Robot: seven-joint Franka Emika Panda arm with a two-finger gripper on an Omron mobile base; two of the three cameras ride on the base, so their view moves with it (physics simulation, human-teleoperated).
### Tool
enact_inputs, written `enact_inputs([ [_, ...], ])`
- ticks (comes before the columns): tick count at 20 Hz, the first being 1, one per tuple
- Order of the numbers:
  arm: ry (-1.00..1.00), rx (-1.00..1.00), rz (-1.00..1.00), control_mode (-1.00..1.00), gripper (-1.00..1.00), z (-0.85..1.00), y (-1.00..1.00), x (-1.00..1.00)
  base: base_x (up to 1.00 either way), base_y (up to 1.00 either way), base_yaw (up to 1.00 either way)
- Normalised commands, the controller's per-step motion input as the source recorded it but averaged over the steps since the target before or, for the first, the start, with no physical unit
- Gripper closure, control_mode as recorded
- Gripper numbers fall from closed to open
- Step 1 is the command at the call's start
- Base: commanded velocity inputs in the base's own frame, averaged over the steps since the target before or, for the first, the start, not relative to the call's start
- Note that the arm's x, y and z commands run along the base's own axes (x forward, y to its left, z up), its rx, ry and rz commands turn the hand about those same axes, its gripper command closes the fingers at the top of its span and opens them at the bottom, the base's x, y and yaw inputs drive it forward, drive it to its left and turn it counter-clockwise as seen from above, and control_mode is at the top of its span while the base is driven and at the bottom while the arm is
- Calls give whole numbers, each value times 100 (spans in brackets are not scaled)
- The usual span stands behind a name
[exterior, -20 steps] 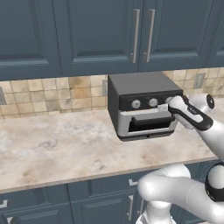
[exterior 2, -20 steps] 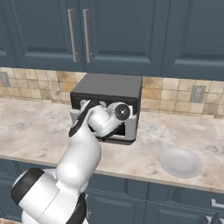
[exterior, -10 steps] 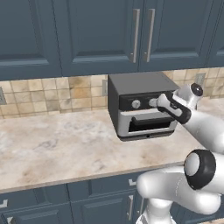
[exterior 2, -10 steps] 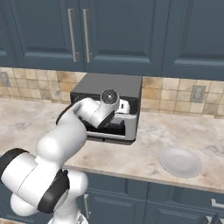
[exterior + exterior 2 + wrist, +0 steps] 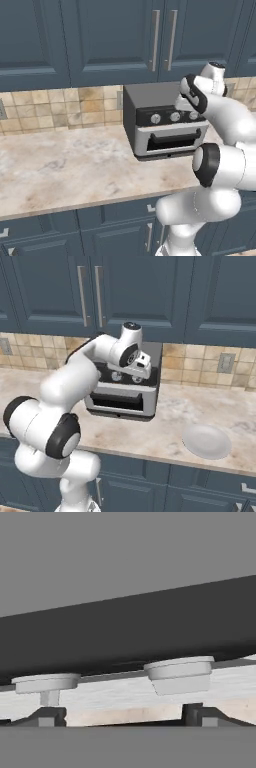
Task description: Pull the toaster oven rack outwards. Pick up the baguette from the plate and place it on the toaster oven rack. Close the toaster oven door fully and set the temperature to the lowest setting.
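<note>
The dark grey toaster oven (image 5: 150, 102) stands on the counter against the tiled wall. Its light grey toaster oven door (image 5: 172, 141) is upright and shut, so the toaster oven rack and the baguette are hidden. The round pale plate (image 5: 206, 441) lies bare to the right of the oven. My gripper (image 5: 124, 717) is open and hovers close in front of the black control strip (image 5: 150, 637), with nothing between its fingertips (image 5: 47, 717). Two silver knobs (image 5: 180, 669) show just ahead of it. In the right base view, my hand (image 5: 137, 365) covers the strip's right part.
Blue wall cabinets (image 5: 115, 40) hang low over the oven top. The marble counter (image 5: 65, 170) runs wide to the oven's left. A wall outlet (image 5: 226, 362) sits on the tiles right of the oven. My own elbow (image 5: 220, 165) bulks in front of the counter edge.
My hand has risen from in front of the door to the control strip, and the arm has folded up closer to the oven. The jaws' gap has stayed about the same.
</note>
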Motion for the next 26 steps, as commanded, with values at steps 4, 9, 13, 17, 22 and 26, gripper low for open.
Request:
enact_inputs([
  [4,-3,1,-20,-100,-100,47,-38,-43,0,0,0],
  [9,-26,11,-22,-100,-100,9,-41,-96,0,0,0],
  [13,-29,7,-23,-100,-100,-18,-8,-100,0,0,0],
  [17,-6,0,-22,-100,-100,-7,0,-66,0,0,0],
  [22,0,-12,-16,-100,-100,0,17,-56,0,0,0],
  [26,2,-18,-12,-100,-100,-6,44,-66,0,0,0],
])
